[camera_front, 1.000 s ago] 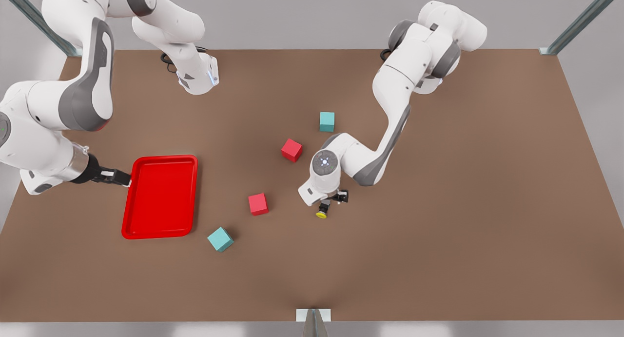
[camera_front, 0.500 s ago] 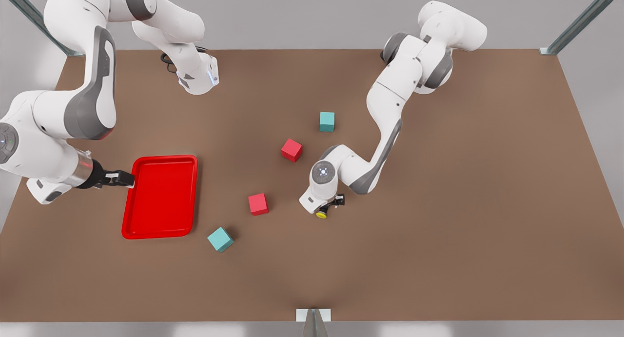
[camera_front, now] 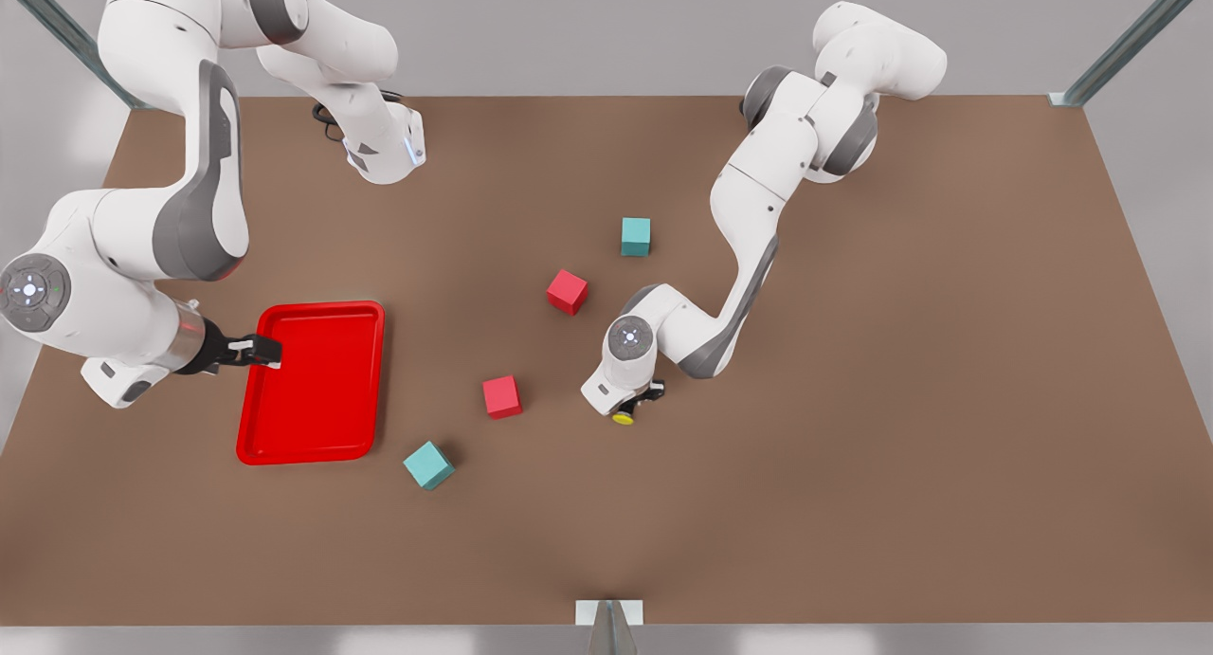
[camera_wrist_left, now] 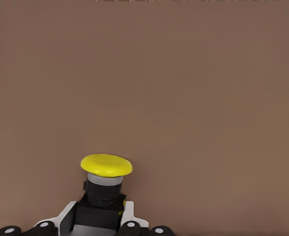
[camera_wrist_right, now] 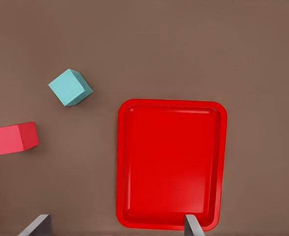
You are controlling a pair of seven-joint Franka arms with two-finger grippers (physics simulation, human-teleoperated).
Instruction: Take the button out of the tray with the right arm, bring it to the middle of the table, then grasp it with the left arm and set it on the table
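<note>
Brown table (camera_front: 853, 446), unlabelled yellow-capped button (camera_wrist_left: 106, 165)

1. The counter (camera_front: 853, 427) is matt brown, smooth and even.
2. The tray (camera_front: 313, 382) looks like glossy red plastic, with soft highlights along its rim.
3. The button (camera_wrist_left: 106, 165) at the left gripper has a smooth yellow cap on a dull black body.

you are seeing the button (camera_wrist_left: 105, 189) sitting between the left gripper (camera_front: 637, 404) jaws, just above the table (camera_front: 853, 399); the tray (camera_wrist_right: 171, 164) is lying under the right gripper (camera_front: 254, 351) jaws, two cubes (camera_wrist_right: 70, 87) beside it.
</note>
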